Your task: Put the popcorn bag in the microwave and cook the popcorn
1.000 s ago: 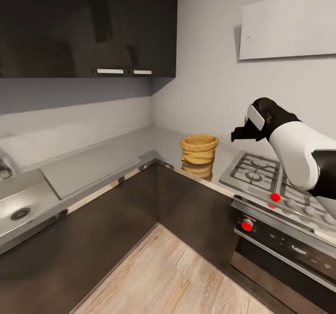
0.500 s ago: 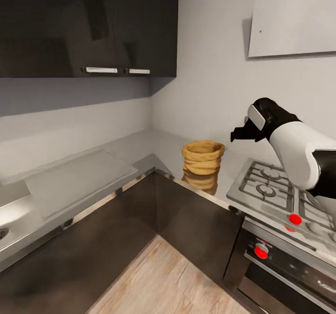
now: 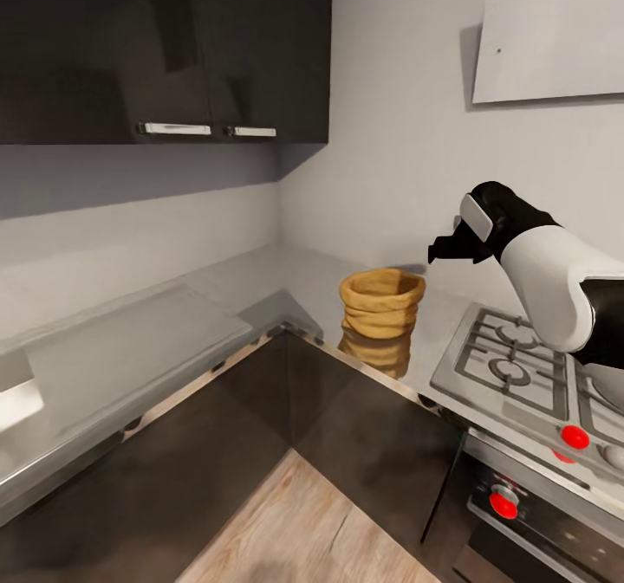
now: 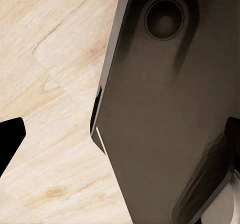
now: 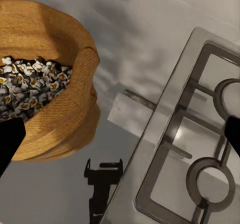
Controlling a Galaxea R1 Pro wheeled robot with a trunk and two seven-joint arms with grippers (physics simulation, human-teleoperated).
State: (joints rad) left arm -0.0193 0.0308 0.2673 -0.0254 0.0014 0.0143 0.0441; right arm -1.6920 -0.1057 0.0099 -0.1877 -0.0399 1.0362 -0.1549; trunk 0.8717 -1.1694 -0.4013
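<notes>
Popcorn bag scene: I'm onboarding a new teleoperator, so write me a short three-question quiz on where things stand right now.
1. True or false: the popcorn bag stands upright on the countertop with its mouth open.
2. What lies directly beside the bag, on the side nearer the right claw?
A. a sink
B. the steel gas hob
C. a kettle
3. Fill in: in the right wrist view, the bag holds pale ______.

Key:
1. True; it sits near the counter's inner corner.
2. B.
3. Popped popcorn; it fills the bag's inside below the rolled rim.
</notes>
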